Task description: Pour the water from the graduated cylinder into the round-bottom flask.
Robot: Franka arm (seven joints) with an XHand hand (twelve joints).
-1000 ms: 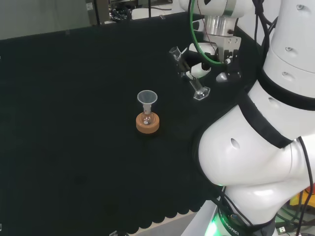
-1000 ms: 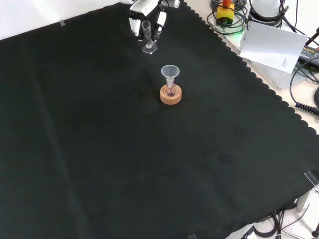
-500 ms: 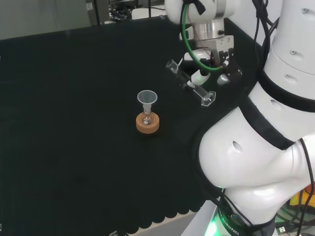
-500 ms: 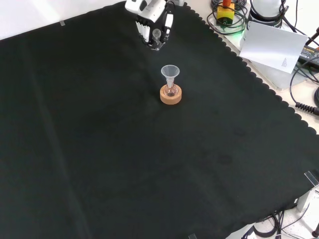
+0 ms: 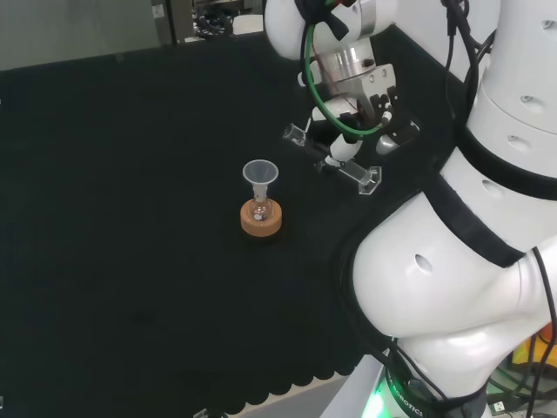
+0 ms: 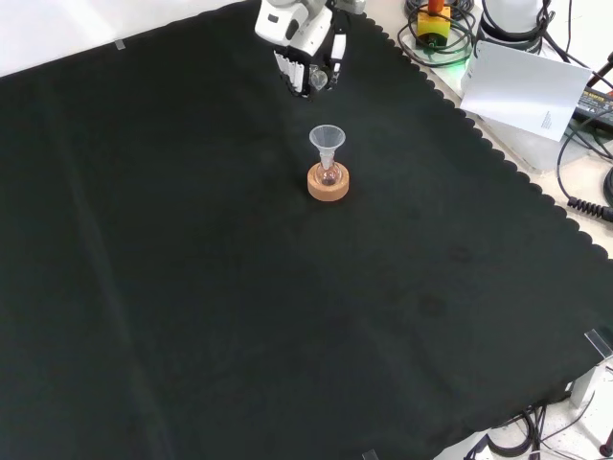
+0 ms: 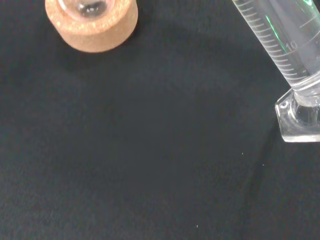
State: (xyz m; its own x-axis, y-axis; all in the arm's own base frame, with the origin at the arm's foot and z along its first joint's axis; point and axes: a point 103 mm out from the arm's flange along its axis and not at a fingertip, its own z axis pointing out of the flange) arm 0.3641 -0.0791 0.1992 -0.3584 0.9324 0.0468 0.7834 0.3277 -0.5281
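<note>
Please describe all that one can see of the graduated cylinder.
The graduated cylinder is a clear tube with printed scale marks and an angular clear foot. The hand holds it by its middle above the black cloth, tilted steeply, with its open mouth toward the funnel in the head view and its foot away. Nothing else touches it.

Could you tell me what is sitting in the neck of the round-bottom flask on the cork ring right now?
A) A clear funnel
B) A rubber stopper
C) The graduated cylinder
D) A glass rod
A: the head view shows a clear funnel standing in the flask on the cork ring, while the hand holds the tilted graduated cylinder off to the right.
</note>
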